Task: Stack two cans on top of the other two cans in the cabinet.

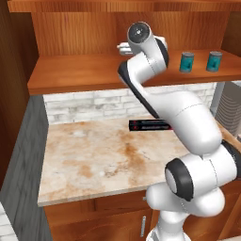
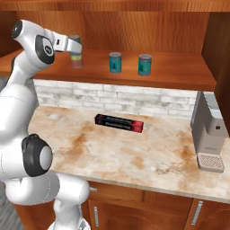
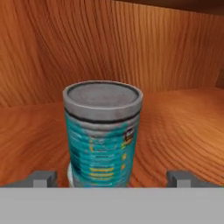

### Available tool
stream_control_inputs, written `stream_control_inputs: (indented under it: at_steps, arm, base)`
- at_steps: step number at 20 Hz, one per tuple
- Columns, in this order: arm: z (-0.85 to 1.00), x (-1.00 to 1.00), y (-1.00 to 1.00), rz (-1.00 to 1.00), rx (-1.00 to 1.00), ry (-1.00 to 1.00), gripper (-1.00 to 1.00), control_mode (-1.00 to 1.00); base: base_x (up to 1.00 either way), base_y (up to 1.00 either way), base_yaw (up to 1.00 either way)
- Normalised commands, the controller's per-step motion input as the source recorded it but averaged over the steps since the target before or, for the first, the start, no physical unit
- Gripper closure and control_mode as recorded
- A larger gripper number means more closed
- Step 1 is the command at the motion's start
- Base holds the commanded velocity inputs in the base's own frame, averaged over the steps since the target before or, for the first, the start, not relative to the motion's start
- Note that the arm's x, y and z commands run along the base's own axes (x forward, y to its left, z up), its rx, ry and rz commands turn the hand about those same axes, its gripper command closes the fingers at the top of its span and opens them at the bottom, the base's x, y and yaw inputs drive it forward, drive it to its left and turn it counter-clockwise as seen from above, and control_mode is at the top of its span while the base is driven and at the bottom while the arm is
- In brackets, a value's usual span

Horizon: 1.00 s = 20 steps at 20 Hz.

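My gripper is sitting open around a teal can; the tin under it is mostly hiding.

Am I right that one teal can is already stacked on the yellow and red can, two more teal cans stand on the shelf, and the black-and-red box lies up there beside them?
Not quite. The black-and-red box lies on the counter below, as the right base view shows. The rest holds: the stacked teal can sits on the yellow and red can, and two teal cans stand on the shelf.
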Motion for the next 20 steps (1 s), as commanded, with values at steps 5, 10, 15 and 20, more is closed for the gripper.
stream_control_inputs:
  at_steps: [5, 10, 15, 20]
  arm:
    - [-0.05, -0.33, 0.0, 0.0, 0.0, 0.0, -1.0, -1.0]
    - [0.0, -0.46, -0.23, 0.0, 0.0, 0.0, -1.0, -1.0]
    - [0.0, -0.38, -0.38, -0.08, -0.01, 0.07, -1.0, -1.0]
    - [-0.01, -0.19, -0.44, -0.02, -0.02, 0.13, -1.0, -1.0]
  base:
    - [0.0, 0.0, 0.0]
    - [0.0, 0.0, 0.0]
    - [0.0, 0.0, 0.0]
    - [0.0, 0.0, 0.0]
